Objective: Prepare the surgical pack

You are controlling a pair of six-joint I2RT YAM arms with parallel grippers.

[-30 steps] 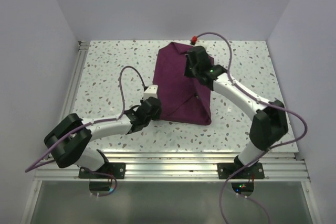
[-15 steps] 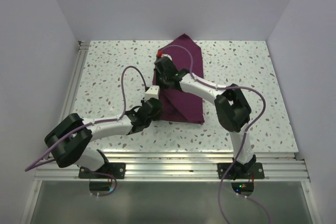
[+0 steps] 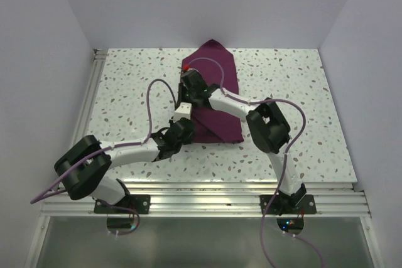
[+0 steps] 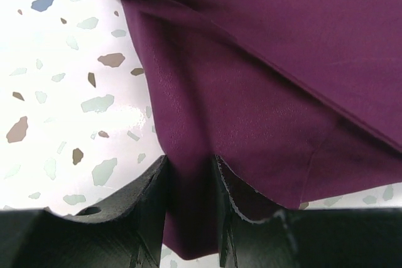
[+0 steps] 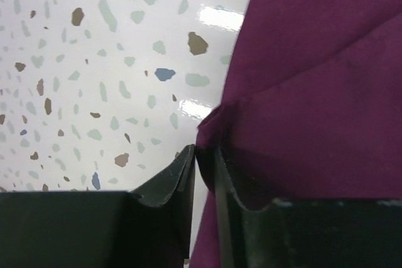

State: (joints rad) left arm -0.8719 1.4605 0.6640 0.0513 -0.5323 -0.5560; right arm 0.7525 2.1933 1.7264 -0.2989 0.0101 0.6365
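The surgical pack [image 3: 225,80], a plum-maroon fabric drape folded into a long, narrow bundle with a pointed far end, lies flat on the white speckled tabletop [image 3: 125,86]. Both arms work along the same long edge of it.

The left claw [image 4: 190,167] is partly closed on the pack's near corner. A strip of folded cloth runs between its two fingers and fills the gap, but it has no firm pinch there. The rest of the bundle spreads ahead of this claw and off to its right, with bare tabletop to its left.

The right claw [image 5: 204,152] reaches across the pack to the same edge, farther from the arm bases. Its fingers stand almost together, with only a slim slit between them. A small pucker of the folded edge sits right at the tips. The cloth lies ahead and to the right of this claw, and bare tabletop lies to its left. The wrist view shows some cloth in the slit.

Judging by the layered diagonal creases, the step in hand is a fold being brought over and set down along this edge, while the left claw stays at the corner. The next move probably calls for the right claw to spread wide and lift straight off, without dragging the pucker or disturbing the fold.
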